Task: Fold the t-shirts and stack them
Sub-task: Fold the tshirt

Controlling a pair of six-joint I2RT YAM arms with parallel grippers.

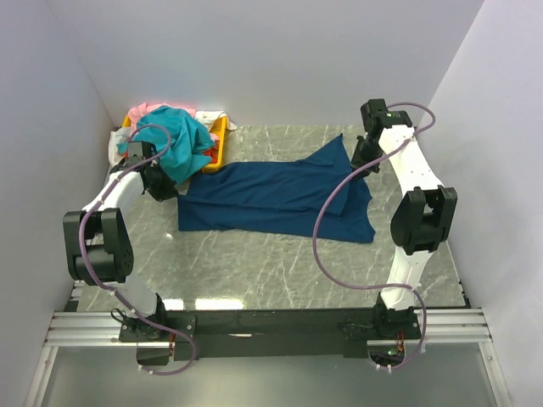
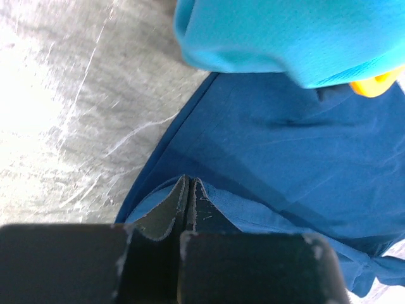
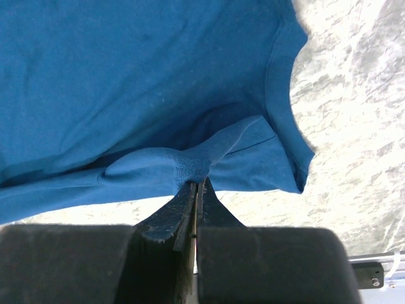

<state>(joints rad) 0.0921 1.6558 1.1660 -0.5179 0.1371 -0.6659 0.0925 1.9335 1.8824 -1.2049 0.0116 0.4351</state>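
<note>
Top external: left gripper (image 2: 188, 183) and right gripper (image 3: 197, 185) pinched tight on navy t-shirt (image 1: 271, 199), lengthwise left to right.

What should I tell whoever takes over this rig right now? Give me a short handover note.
Left gripper: shut, pinching the near-left edge of the navy t-shirt.
Right gripper: shut, pinching a bunch of the same shirt at its far-right end.
Things: the navy t-shirt lies spread but wrinkled across the table. The teal t-shirt, pink t-shirt and white t-shirt are heaped in and over the yellow tray at the far left.
Done: one shirt laid out and gripped by both arms.
Left: nothing looks folded or stacked yet; fold the navy one, then the heap.
</note>
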